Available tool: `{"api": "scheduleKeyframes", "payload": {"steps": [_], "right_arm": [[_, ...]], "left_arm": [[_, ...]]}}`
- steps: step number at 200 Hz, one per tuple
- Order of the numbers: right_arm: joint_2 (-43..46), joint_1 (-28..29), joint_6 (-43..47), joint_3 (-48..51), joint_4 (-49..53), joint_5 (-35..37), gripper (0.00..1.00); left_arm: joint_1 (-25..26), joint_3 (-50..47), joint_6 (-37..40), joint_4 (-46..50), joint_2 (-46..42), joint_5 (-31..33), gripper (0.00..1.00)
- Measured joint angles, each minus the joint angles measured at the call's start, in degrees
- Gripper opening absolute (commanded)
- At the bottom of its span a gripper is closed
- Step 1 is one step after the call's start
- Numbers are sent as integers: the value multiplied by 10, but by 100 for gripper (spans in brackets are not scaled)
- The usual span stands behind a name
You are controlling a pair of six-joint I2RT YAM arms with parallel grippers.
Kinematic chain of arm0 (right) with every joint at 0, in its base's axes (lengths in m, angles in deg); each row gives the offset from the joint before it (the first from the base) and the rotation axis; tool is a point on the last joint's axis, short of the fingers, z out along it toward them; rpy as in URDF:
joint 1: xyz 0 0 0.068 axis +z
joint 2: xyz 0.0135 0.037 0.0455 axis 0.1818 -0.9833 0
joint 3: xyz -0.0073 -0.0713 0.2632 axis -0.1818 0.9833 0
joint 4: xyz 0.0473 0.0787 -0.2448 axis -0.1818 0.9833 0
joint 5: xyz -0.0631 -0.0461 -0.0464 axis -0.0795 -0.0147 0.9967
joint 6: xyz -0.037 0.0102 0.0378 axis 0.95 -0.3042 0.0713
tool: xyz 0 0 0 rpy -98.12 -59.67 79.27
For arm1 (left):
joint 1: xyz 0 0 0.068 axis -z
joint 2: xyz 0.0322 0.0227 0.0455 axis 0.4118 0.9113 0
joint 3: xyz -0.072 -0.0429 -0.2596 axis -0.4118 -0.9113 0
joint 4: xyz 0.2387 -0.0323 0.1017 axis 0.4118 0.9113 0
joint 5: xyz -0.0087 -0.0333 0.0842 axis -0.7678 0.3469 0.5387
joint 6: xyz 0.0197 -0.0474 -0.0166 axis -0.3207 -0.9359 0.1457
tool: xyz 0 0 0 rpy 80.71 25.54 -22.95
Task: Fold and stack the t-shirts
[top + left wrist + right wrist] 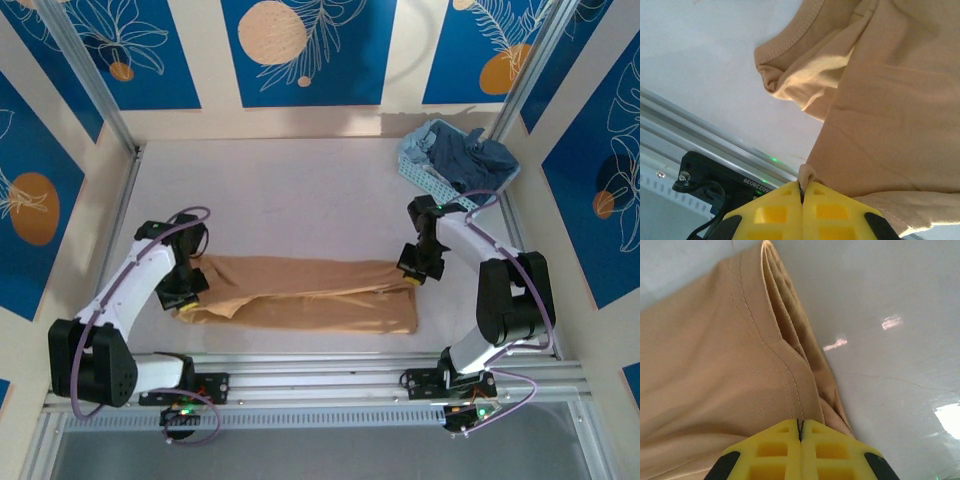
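Tan t-shirt (320,300) pinched: left gripper (190,293), right gripper (413,275); underside unseen

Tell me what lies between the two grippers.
In the top external view, the tan t-shirt, folded into a long band, spans the whole stretch from the left gripper to the right gripper.

One mark can be read: a row of small white characters on the black block (710,172), in the left wrist view. It stands upside down and reads roughly 60228039 (the fifth character may be a B). The row ends at the left gripper (801,194), so whether it is whole cannot be told.
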Motion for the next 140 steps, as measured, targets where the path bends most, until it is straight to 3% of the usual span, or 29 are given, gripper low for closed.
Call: {"api": "scheduleKeyframes", "payload": {"steps": [83,88,113,124,140], "right_arm": [[30,15,-19,4,17,-2,0],[33,15,-21,5,18,-2,1],[44,15,-34,16,26,-1,37],[52,15,-39,17,31,3,46],[80,13,-53,17,33,9,48]], "left_arm": [[0,-8,2,-41,22,20,0],[0,-10,2,-43,23,20,5],[0,-11,3,-44,31,23,44],[0,-6,2,-41,31,29,50],[-4,23,9,-37,35,37,54]]}}
